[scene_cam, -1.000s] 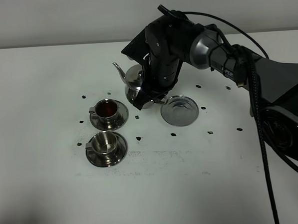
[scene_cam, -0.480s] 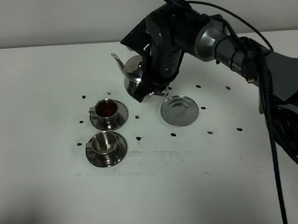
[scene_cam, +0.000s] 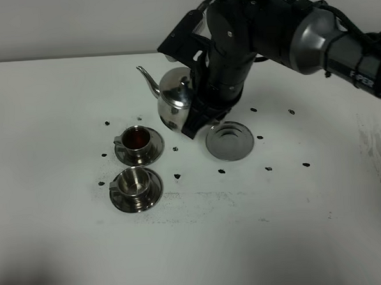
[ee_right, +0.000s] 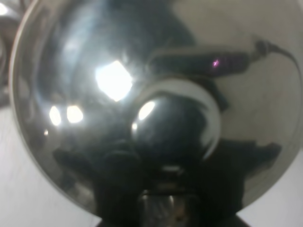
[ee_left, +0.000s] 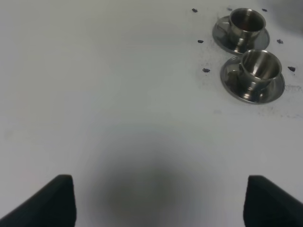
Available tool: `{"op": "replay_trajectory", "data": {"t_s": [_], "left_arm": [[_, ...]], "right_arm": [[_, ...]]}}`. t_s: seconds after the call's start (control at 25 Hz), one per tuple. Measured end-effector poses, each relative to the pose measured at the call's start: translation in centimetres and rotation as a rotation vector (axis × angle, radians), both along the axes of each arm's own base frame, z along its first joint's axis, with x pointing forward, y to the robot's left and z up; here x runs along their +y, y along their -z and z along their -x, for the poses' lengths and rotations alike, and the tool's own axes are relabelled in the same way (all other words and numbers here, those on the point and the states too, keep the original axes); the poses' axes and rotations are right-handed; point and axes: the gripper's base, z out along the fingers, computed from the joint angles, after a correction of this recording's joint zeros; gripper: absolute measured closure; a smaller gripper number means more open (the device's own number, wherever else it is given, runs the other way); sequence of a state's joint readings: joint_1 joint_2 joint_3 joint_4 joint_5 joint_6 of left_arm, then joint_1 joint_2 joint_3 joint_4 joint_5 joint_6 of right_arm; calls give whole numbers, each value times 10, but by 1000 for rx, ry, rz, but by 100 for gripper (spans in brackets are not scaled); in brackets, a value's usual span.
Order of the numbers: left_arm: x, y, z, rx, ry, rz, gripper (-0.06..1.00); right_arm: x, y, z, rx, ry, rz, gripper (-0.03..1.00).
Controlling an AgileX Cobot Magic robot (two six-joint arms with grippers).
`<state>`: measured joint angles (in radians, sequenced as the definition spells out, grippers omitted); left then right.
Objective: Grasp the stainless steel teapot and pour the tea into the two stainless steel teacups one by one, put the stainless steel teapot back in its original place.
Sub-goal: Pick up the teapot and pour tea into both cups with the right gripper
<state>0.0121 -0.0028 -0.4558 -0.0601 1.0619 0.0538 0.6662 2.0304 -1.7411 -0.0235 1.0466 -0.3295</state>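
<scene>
Right gripper [scene_cam: 197,118]: you have it clamped on the stainless steel teapot [scene_cam: 174,100].
Teapot position: off the tray [scene_cam: 229,141], just beyond the far teacup [scene_cam: 138,140].
Left gripper [ee_left: 158,203]: your fingers stand apart, empty.

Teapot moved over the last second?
Yes. The teapot has shifted up the exterior view, away from the filled teacup and the round tray, both unmoved.

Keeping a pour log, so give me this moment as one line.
right gripper: shut on teapot, off tray | far teacup: holds tea | near teacup: empty | left gripper: open
</scene>
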Motion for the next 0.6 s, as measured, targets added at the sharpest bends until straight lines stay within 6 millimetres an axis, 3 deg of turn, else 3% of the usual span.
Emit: {"op": "replay_trajectory", "data": {"t_s": [0.16, 0.32, 0.6], "left_arm": [[0, 0, 0, 0, 0, 0, 25], [0, 0, 0, 0, 0, 0, 25], [0, 0, 0, 0, 0, 0, 25]], "right_arm": [[-11, 4, 27, -10, -120, 60, 79], [-3, 9, 46, -40, -343, 135, 79], [8, 12, 53, -125, -726, 266, 79]]}}
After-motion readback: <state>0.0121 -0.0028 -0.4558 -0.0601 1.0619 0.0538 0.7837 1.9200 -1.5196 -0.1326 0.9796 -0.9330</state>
